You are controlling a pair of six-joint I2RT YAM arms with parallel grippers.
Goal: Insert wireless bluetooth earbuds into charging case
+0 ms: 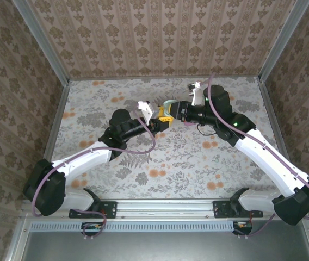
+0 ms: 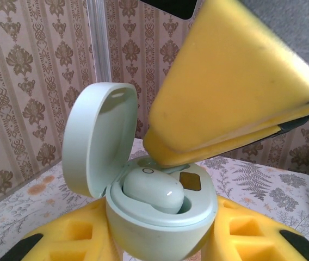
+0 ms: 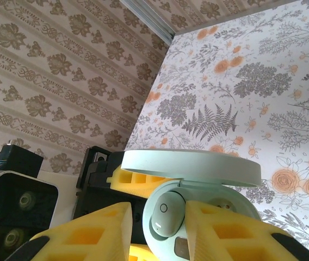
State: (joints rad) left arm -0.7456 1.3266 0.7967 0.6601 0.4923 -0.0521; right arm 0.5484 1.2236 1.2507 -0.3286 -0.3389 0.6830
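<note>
A mint-green charging case (image 2: pixel 160 220) is held above the table with its lid (image 2: pixel 97 141) flipped open, and my left gripper (image 2: pixel 160 242) is shut on its body. One mint-green earbud (image 2: pixel 153 190) lies in its socket in the case. From the right wrist that earbud (image 3: pixel 168 215) sits between my right gripper's (image 3: pixel 159 206) yellow fingers, which stand slightly apart with a gap on the earbud's left side. The socket beside it (image 3: pixel 223 205) is half hidden by the right finger. From above, both grippers meet at the case (image 1: pixel 169 103) over the table's middle rear.
A floral cloth (image 1: pixel 198 163) covers the table, with patterned walls close on three sides. A metal frame post (image 2: pixel 97 38) stands behind the case. The left gripper's yellow fingers (image 3: pixel 138 179) and black body lie just left of the case in the right wrist view.
</note>
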